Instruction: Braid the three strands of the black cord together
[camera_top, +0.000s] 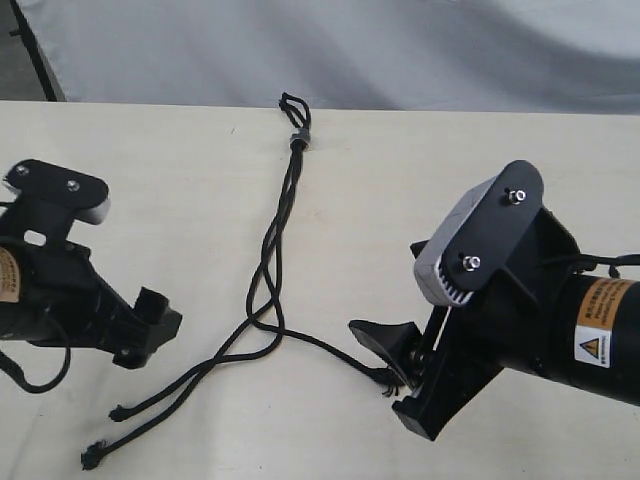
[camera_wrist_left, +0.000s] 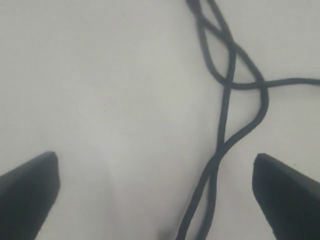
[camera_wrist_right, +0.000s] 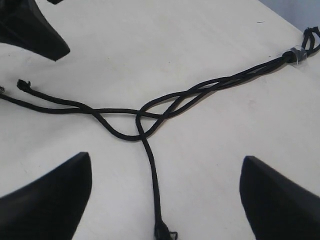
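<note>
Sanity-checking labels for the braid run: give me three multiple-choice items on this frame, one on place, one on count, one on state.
1. Where does the grey band sit on the black cord?
A) right next to the loop
B) at the free ends
C) halfway down

2. How many strand tips lie on the left arm's side in the exterior view?
A) one
B) two
C) three

3. What state is the left gripper in?
A) shut on a strand
B) shut on the band
C) open, holding nothing

Answers:
1 A, the band wraps the cord directly beside the loop.
2 B, two tips end there; the third lies by the right gripper.
3 C, its jaws stand wide apart and grip nothing.
</note>
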